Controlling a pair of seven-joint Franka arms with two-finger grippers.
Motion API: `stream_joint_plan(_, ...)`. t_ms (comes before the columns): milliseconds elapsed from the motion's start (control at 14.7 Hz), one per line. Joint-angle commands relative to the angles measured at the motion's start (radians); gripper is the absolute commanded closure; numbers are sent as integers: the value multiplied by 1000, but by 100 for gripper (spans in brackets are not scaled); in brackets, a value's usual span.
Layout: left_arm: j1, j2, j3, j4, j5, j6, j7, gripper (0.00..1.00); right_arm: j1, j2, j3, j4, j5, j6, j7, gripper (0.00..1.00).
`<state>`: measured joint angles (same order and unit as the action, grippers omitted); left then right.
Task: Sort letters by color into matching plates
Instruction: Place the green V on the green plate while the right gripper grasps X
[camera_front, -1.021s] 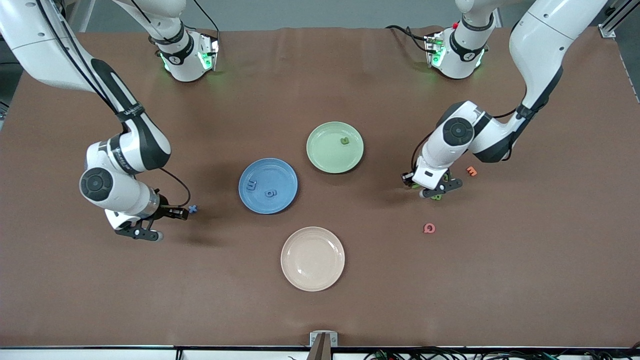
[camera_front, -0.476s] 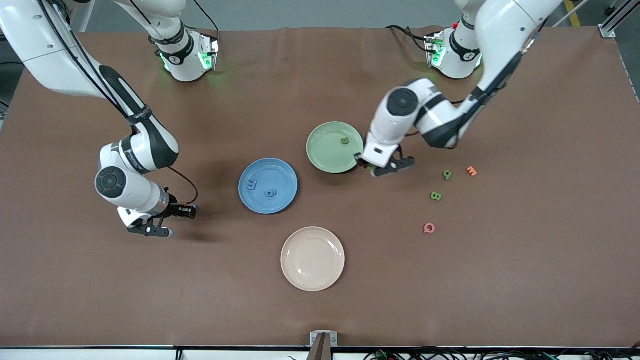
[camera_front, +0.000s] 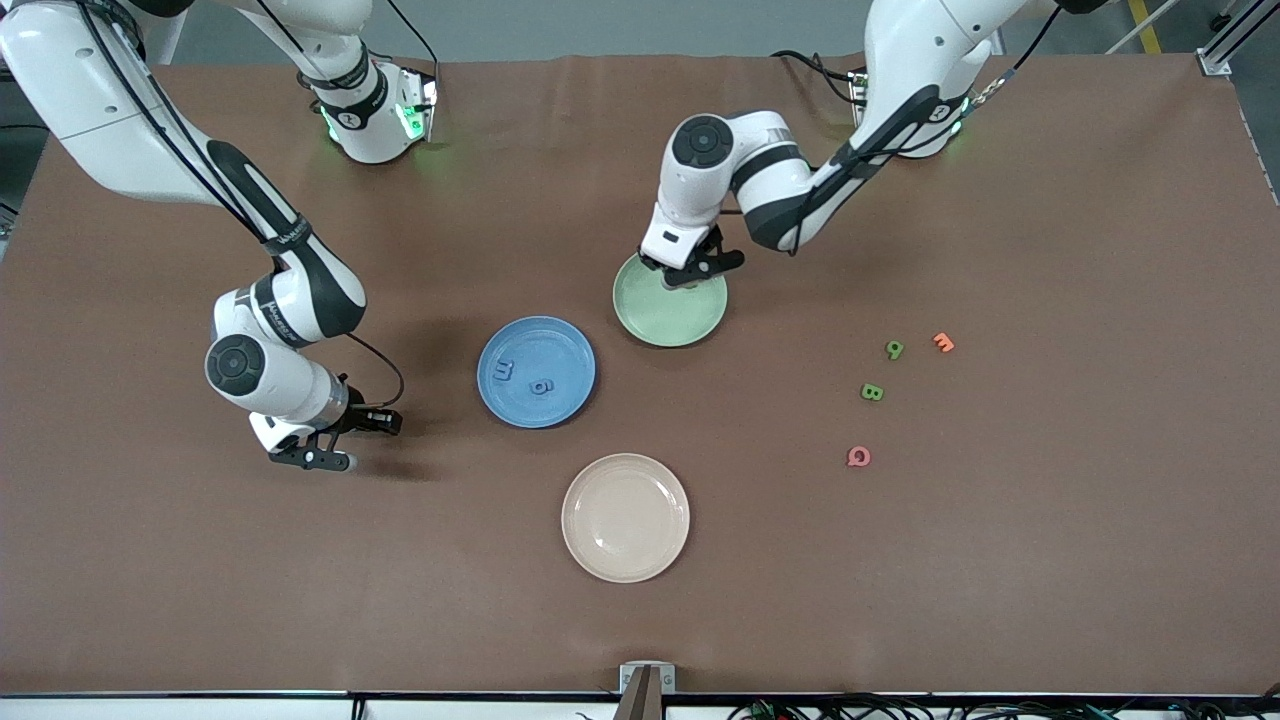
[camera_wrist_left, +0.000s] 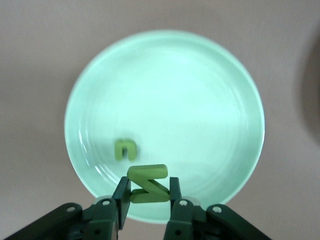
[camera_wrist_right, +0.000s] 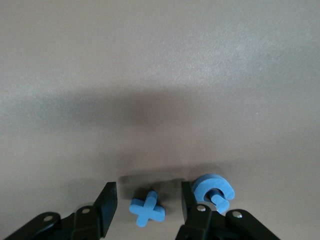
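Over green plate (camera_wrist_left: 165, 45): L jaws clamp green Z (camera_wrist_left: 148, 184) | R jaws apart round blue X (camera_wrist_right: 147, 210), table-level

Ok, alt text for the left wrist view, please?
The left gripper holds a green Z in its jaws over the edge of the pale green plate. One small green letter already lies in the plate.

The pale green plate (camera_wrist_left: 100, 85) looks glossy and smooth, like glazed ceramic. The green Z letter (camera_wrist_left: 148, 183) and blue X letter (camera_wrist_right: 147, 208) look matt, foam-like. The brown tabletop (camera_front: 1000, 550) looks matt, cloth-like.
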<state>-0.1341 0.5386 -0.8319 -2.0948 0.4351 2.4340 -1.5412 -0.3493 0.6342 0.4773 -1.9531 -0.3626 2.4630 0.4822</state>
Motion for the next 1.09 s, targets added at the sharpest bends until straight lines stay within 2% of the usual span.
stream_joint_plan(0,-42,17,19,16,-1,-12,-14,77,1,-10,-2,-23,-24,10,18,40)
stream_joint_plan(136,-85,30,43,13,0,-12,-30,77,3,-10,0,-36,-24,10,36,40)
stream_joint_plan(476,-212,61,164,36,1,-10,-31,76,15,-14,0,-50,-22,8,56,41)
stream_joint_plan(544,-217,64,175,45,2,-10,-31,76,13,-17,0,-56,-24,10,56,45)
stream_joint_plan(681,-217,66,177,56,2,-10,-31,76,13,-19,0,-56,-24,5,56,69)
stream_joint_plan(749,-216,63,177,59,2,-10,-31,69,13,-19,0,-56,-24,5,56,83)
stream_joint_plan(817,-214,61,177,62,2,-10,-30,42,15,-21,0,-56,-24,1,56,96)
stream_joint_plan(885,-211,58,177,64,4,-10,-24,10,16,-22,0,-56,-24,-1,55,100)
stream_joint_plan(1021,-194,40,174,64,2,-12,-19,5,18,-27,9,-44,-21,-31,56,100)
